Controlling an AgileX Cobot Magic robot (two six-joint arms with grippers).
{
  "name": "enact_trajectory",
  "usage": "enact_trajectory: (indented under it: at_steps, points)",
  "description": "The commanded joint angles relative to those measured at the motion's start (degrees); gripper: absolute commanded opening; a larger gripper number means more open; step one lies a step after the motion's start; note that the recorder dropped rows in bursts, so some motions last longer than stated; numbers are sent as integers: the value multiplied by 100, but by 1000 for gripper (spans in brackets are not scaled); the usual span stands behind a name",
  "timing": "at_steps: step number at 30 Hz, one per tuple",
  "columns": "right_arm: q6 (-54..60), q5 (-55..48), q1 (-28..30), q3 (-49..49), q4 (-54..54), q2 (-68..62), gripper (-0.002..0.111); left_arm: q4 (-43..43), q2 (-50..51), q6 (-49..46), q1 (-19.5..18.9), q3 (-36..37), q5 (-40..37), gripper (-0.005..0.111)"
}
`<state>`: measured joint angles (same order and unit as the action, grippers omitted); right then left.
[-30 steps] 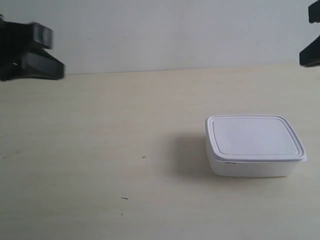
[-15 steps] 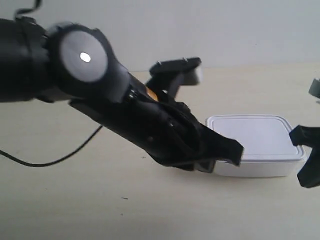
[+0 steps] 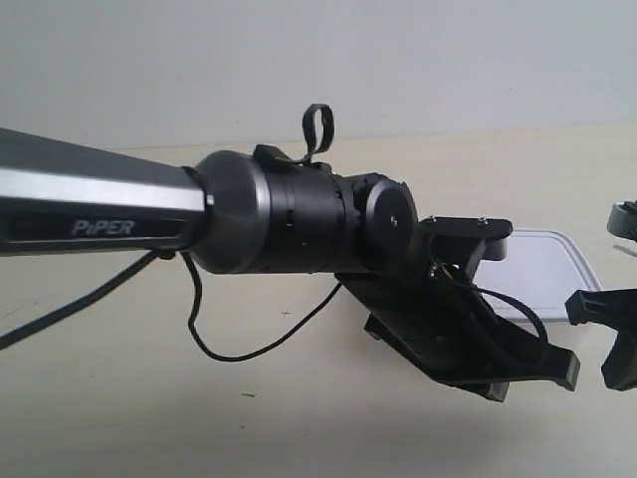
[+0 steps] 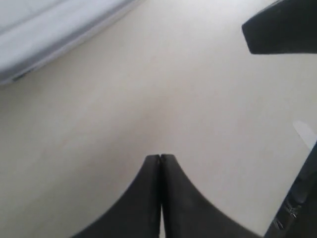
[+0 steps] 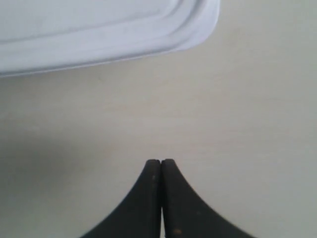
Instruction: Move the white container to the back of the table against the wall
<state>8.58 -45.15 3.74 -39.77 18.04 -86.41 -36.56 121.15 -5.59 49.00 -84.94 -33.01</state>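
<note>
Honestly, I feared the two arms would knock into each other. Both crowded in close beside the white container (image 3: 549,267), and a lopsided shove from either could have spun the box instead of sending it straight back. The left jaws and the right jaws were each pressed shut on nothing. The container, low and white with rounded corners and its lid on, sat on the worktop (image 3: 119,398), well short of the wall (image 3: 398,60).
</note>
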Motion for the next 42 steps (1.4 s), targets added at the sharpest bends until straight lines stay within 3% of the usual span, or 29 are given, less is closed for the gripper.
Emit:
enact_trajectory:
  at_steps: [1,21,42]
  points:
    - [-9,326,32,-20,-1,-223,0,-19,437,178,28,-396,127,0]
    - [295,612,32,-910,322,-1335,0,329,1053,332,-39,-584,1436,0]
    - [779,683,32,-2295,912,-2441,0,603,1643,527,-713,-1610,1368,0]
